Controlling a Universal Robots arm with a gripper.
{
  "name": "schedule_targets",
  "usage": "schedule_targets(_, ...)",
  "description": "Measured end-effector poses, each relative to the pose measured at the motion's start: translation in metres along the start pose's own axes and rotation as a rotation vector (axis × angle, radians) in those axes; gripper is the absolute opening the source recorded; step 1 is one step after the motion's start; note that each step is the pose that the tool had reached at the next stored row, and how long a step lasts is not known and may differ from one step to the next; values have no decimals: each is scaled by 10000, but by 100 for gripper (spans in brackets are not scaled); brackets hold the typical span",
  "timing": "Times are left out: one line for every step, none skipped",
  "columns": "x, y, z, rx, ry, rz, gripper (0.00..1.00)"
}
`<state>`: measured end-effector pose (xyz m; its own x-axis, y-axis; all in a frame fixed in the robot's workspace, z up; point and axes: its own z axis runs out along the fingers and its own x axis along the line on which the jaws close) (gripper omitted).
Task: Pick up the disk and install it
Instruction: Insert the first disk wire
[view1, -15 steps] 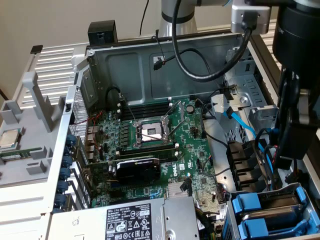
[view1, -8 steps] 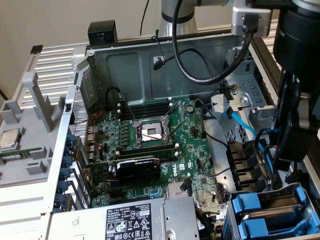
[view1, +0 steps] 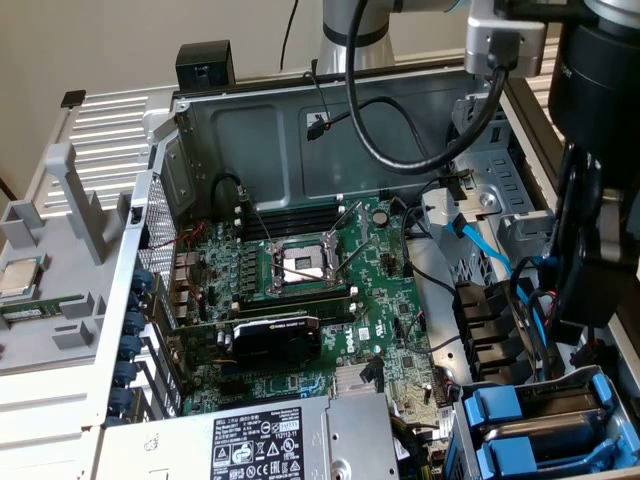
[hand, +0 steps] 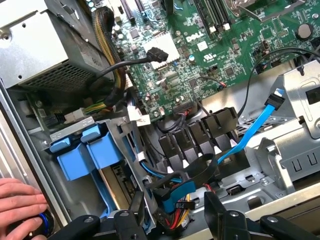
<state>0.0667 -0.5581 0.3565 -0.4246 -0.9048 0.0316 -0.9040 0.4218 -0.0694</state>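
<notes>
Two blue-fronted carriers (hand: 85, 150) sit side by side in the drive cage, also seen at the near right corner of the case (view1: 535, 425). The metal body of the disk shows in the cage, at the right-hand carrier in the wrist view. My gripper (hand: 173, 201) hangs open above the black and blue cables beside the cage, with nothing held between its two black fingers (hand: 214, 207). The dark arm (view1: 600, 120) reaches down over the exterior view's right side of the case.
The open case holds a green motherboard (view1: 320, 290), a grey power supply (view1: 270, 445), black cable connectors (hand: 200, 140) and a blue data cable (hand: 250, 132). A person's hand (hand: 20, 205) rests at the case's outer edge.
</notes>
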Motion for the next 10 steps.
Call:
schedule_targets(0, 0, 0, 0, 1, 0, 59)
schedule_targets(0, 0, 0, 0, 1, 0, 59)
schedule_targets(0, 0, 1, 0, 1, 0, 59)
schedule_targets(0, 0, 1, 0, 0, 0, 59)
schedule_targets(0, 0, 1, 0, 0, 0, 59)
schedule_targets(0, 0, 1, 0, 0, 0, 59)
schedule_targets(1, 0, 1, 0, 1, 0, 59)
schedule_targets(0, 0, 2, 0, 1, -1, 57)
schedule_targets(0, 0, 3, 0, 0, 0, 50)
schedule_targets(0, 0, 3, 0, 1, 0, 50)
